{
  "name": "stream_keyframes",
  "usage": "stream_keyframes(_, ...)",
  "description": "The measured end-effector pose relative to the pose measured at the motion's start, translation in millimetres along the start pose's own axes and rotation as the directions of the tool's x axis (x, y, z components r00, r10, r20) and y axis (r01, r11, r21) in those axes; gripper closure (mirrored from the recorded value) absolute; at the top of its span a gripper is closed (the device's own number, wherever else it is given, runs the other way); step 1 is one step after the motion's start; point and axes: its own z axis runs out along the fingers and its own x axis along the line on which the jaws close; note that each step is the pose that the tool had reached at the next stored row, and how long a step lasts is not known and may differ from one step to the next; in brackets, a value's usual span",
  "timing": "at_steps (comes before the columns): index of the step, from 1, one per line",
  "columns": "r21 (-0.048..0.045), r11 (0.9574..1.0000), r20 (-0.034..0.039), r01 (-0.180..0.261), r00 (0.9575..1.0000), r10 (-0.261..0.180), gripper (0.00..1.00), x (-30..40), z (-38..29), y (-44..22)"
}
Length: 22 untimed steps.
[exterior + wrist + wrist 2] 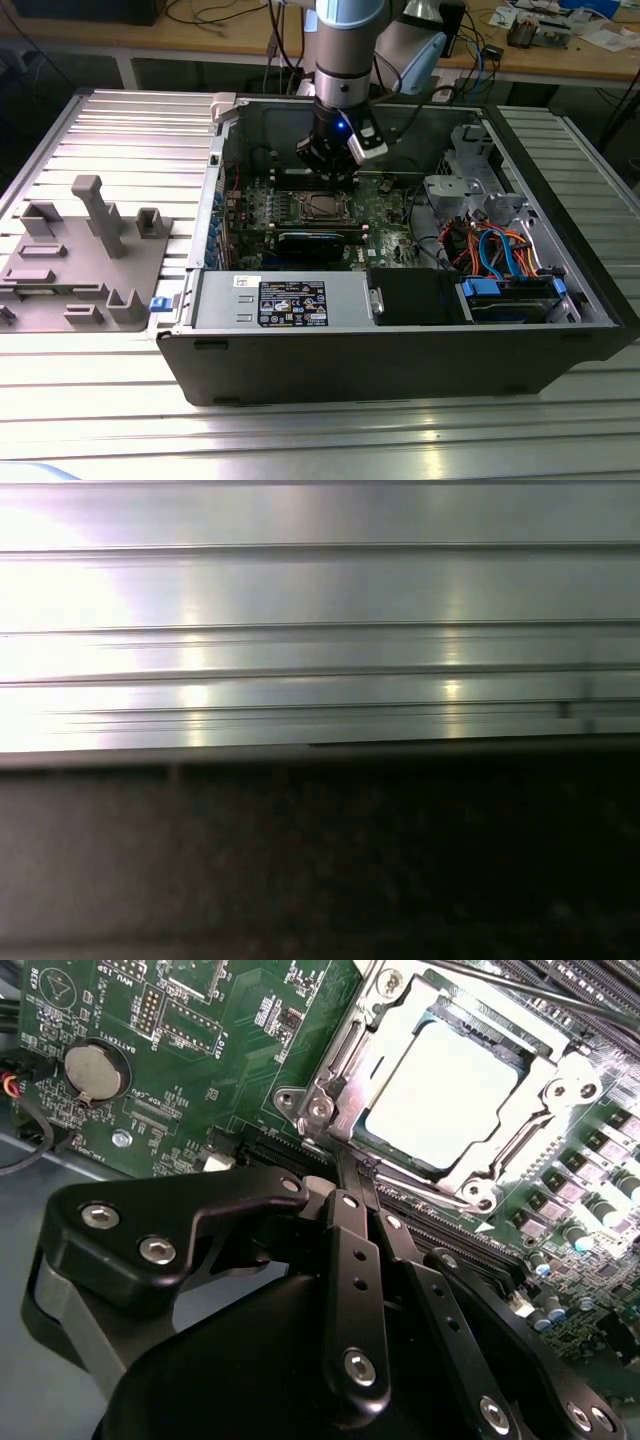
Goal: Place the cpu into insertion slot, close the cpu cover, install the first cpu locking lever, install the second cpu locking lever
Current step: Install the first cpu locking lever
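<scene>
Black linkage bars of the claw crowd the near part of the second wrist view, their fingers drawn narrow to a point just beside the corner of the cpu cover; whether they pinch anything there I cannot tell; the cover lies flat over the insertion slot, its metal frame bordering the cpu, whose pale silver top shows through the window; the chip sits seated inside the socket on the green motherboard; long dark slots run close along the socket's edge, leaving little room beside the fingertips; a round coin battery stands well apart.

Seen in the exterior view, the arm reaches down into the open computer case, the claw hanging just above the socket; case walls close it in on all sides, with a drive cage and bundled cables toward the exterior view's right; the case rests on a ribbed metal desk, where a grey fixture sits toward the exterior view's left.
</scene>
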Motion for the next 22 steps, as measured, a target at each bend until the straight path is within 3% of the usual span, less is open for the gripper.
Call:
stream_keyframes(15,0.0026,1.0000,0.0001,0.000,1.0000,0.000,0.89,-0.4,3.6,-0.8)
stream_keyframes(18,-0.0071,1.0000,-0.0003,0.000,1.0000,0.000,0.89,-0.3,3.4,-0.9)
stream_keyframes(22,-0.0077,1.0000,-0.0003,0.000,1.0000,0.000,0.89,-0.5,-2.7,-0.7)
